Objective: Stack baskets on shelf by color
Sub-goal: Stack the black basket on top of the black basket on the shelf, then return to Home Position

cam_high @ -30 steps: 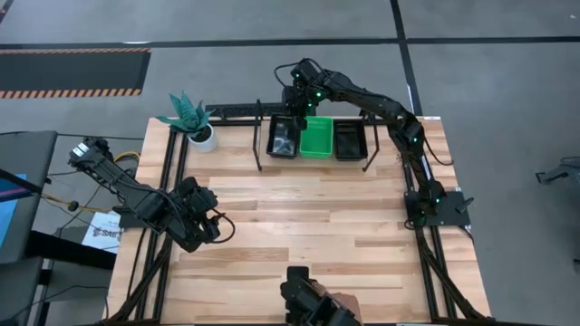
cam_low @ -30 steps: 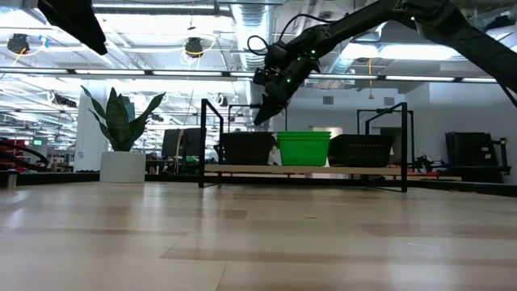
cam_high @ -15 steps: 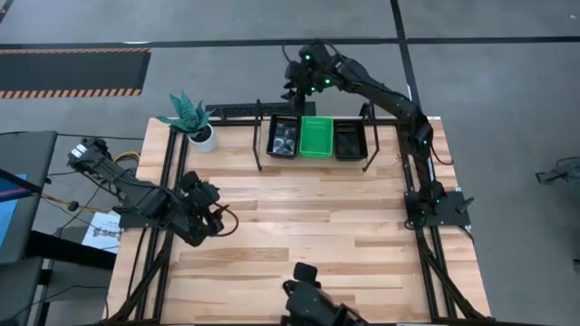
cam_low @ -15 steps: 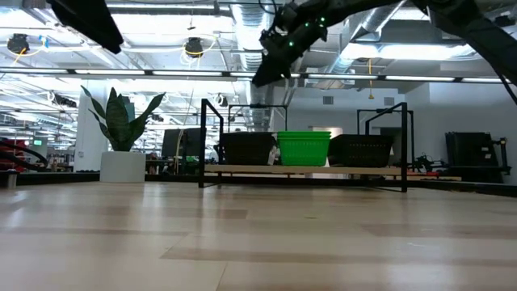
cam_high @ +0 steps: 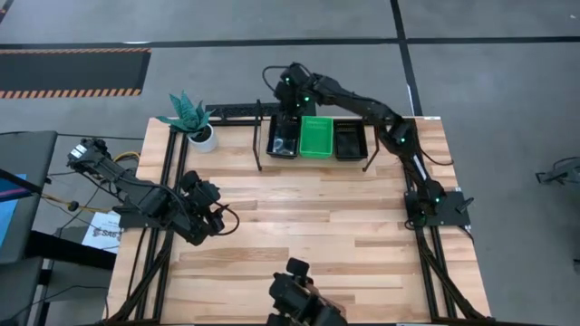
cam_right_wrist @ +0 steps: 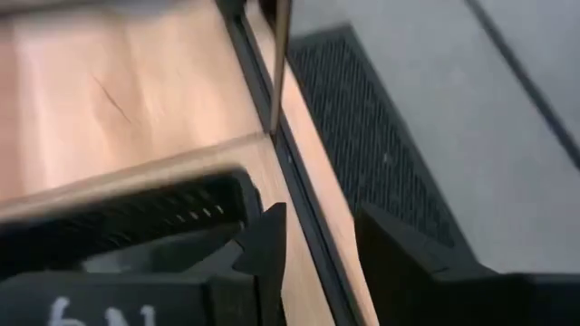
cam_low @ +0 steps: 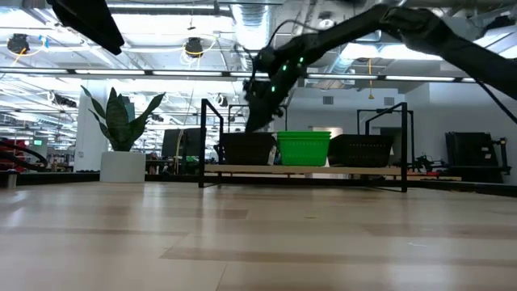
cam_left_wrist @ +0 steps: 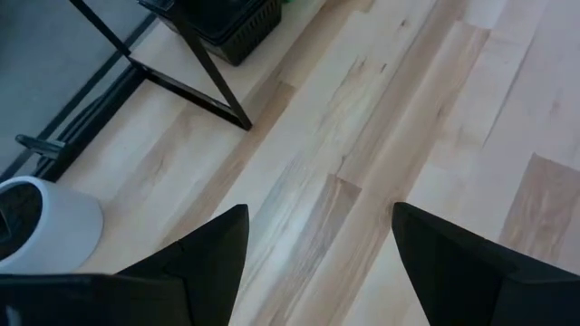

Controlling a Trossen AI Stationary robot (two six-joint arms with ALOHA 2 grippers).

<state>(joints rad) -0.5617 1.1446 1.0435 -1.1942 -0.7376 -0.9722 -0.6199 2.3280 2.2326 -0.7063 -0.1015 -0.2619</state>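
Note:
The shelf (cam_high: pixel 258 138) stands along the table's far edge and bears three basket stacks. A black stack (cam_high: pixel 283 138) is on the left, a green one (cam_high: pixel 317 136) in the middle and a black one (cam_high: pixel 350 138) on the right. In the low view they stand side by side on the shelf board: black (cam_low: pixel 246 148), green (cam_low: pixel 304 148), black (cam_low: pixel 361 149). My right gripper (cam_low: pixel 257 117) hangs open just above the far end of the left black stack, whose perforated wall (cam_right_wrist: pixel 136 226) shows beside one finger. My left gripper (cam_left_wrist: pixel 317 235) is open over bare wood near the table's left side. My right gripper comes from above at the far end of the left black stack. One finger (cam_right_wrist: pixel 265 240) stands right beside the top basket's perforated wall (cam_right_wrist: pixel 195 213). I cannot tell whether it touches that wall.
A teal plant in a white pot (cam_high: pixel 192 119) stands at the far left corner, left of the shelf. The shelf's upright posts (cam_low: pixel 203 141) rise beside the left stack. Open wood spreads across the table's middle and near side (cam_high: pixel 308 226).
My right gripper rose above the shelf and swung toward the far edge. It then came back down and a little to the left, over the left black stack. The baskets have stayed where they were.

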